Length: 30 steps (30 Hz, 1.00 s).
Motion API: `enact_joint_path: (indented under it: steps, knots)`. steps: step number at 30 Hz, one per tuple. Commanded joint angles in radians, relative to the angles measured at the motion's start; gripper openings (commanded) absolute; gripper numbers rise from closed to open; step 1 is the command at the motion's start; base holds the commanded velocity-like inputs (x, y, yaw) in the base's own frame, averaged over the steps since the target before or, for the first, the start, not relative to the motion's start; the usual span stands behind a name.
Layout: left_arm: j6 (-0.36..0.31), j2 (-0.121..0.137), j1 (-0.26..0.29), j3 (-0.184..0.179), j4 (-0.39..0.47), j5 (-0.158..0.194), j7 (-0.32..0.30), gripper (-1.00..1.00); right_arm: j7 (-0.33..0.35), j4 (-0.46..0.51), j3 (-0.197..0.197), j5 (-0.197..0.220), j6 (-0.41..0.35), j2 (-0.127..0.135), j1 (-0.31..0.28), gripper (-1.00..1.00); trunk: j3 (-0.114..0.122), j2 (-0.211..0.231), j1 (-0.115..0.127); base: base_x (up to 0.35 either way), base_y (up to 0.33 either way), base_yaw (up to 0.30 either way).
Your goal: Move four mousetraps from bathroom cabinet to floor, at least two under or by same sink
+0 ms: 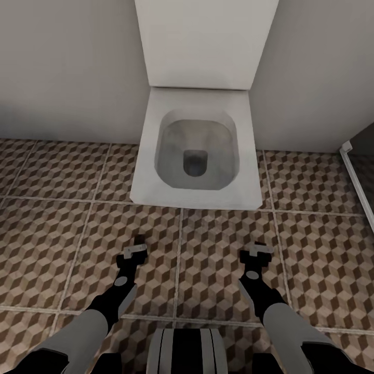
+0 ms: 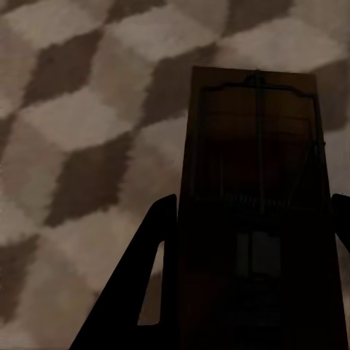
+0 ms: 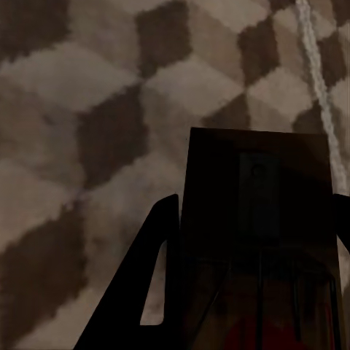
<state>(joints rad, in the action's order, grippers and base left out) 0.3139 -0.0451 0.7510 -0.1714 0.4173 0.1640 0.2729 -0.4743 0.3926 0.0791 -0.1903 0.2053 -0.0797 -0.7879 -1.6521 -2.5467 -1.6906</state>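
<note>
The left claw (image 1: 134, 252) hangs low over the floor (image 1: 52, 208) in front of the toilet (image 1: 196, 150), clamped on a mousetrap (image 2: 255, 204). Its wrist view has the tan board standing between the two dark fingers (image 2: 135, 299), wire frame and spring bar facing the lens. The right claw (image 1: 255, 251) hangs at the same height on the toilet's other side and grips a second trap (image 3: 259, 240), red spot near the fingers (image 3: 142, 292). From the head view both traps show as small dark brown bits at most at the claw tips, apart from each other and short of the toilet's front edge.

I'd judge these traps light and stiff: thin wooden boards that will not bend in the jaws. The wood is probably not slick, though the wire parts on top are springy and would twist if squeezed. The sound hold is across the board's long edges, clear of the metal, which is how both appear to be held now.

No sink or cabinet is visible from here. A white rail (image 1: 356, 176) runs along the floor off to the toilet's right. Setting the traps down here would put them on the floor, but I'd guess at least two belong beside the sink.
</note>
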Motion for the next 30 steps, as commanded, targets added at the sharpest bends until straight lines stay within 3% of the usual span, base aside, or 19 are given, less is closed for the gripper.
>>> enact_joint_path:
  steps: [1,8,10,14,19,30]
  knots:
    - [0.005,0.0,0.001,-0.009,-0.002,0.008,0.013,-1.0,0.002,-0.001,0.008,-0.008,0.002,0.001,-0.001,-1.0,0.0,0.0,0.0,0.0,0.0,0.0]
    - [0.003,0.001,0.001,-0.009,-0.004,0.007,0.012,-1.0,0.038,-0.003,0.008,-0.008,-0.006,0.007,-0.001,-1.0,0.0,0.0,0.0,0.006,0.0,0.0]
    - [-0.007,0.004,0.001,-0.009,-0.004,0.007,0.007,-1.0,0.07,-0.004,0.009,-0.008,-0.015,0.019,-0.001,-1.0,0.0,0.0,0.0,0.016,0.0,0.0]
    - [-0.054,0.031,0.001,-0.008,-0.005,0.003,-0.015,-1.0,0.143,-0.011,0.011,-0.005,-0.04,0.08,-0.001,-1.0,0.0,0.0,0.0,0.007,0.0,0.0]
    - [-0.099,0.071,0.001,-0.008,-0.005,0.001,-0.078,-1.0,0.173,-0.018,0.013,0.003,-0.048,0.122,-0.001,-1.0,0.0,0.0,0.0,0.002,0.0,0.0]
    - [-0.109,0.092,0.001,-0.008,0.014,0.002,-0.122,-1.0,0.182,-0.02,0.012,0.004,-0.046,0.134,-0.001,-1.0,0.0,0.0,0.0,0.0,0.0,0.0]
